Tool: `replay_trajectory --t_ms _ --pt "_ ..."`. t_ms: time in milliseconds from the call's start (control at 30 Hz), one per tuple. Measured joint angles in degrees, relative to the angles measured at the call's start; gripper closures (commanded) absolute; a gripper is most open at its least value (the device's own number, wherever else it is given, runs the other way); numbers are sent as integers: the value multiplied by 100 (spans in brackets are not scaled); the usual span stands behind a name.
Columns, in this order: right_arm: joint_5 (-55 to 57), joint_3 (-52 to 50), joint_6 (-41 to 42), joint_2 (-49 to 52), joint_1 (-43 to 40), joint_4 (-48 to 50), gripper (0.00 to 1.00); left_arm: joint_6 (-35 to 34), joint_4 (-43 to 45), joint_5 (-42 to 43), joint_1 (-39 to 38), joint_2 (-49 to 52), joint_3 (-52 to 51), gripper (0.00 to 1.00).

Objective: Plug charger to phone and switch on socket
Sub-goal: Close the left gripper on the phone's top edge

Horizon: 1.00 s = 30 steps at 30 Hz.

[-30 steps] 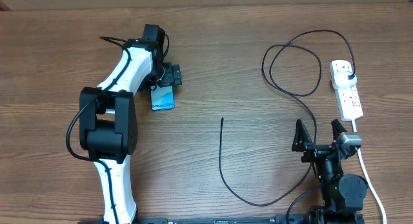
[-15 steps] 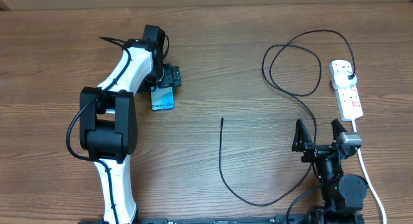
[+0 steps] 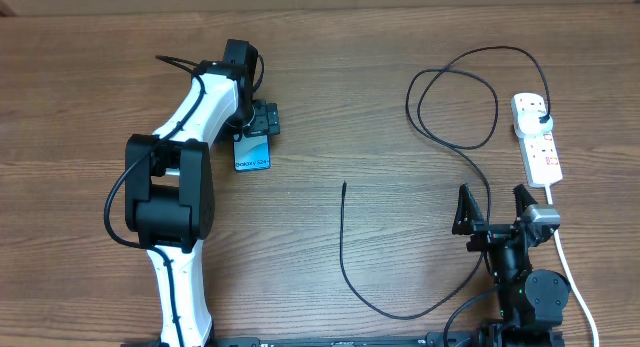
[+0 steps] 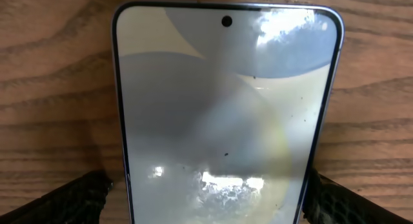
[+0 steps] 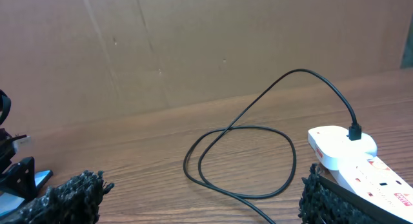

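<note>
On the desk's [image 3: 330, 67] left half, our left gripper [image 3: 260, 120] straddles the phone [image 3: 253, 154], jaws released, to steady it (our right gripper [image 3: 492, 202], also released, sits beside the charger [image 3: 342, 247]).

Left pincer [image 3: 256, 127] and right pincer [image 3: 493, 205], both wide open.

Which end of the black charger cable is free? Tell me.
The small tip lies loose mid-table; the other end, a black plug, sits in the white power strip.
</note>
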Motion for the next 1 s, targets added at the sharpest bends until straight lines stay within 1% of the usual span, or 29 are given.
replay_trajectory --t_ms 1000 --pt "2 0 0 0 0 0 0 42 142 -72 -116 11 0 0"
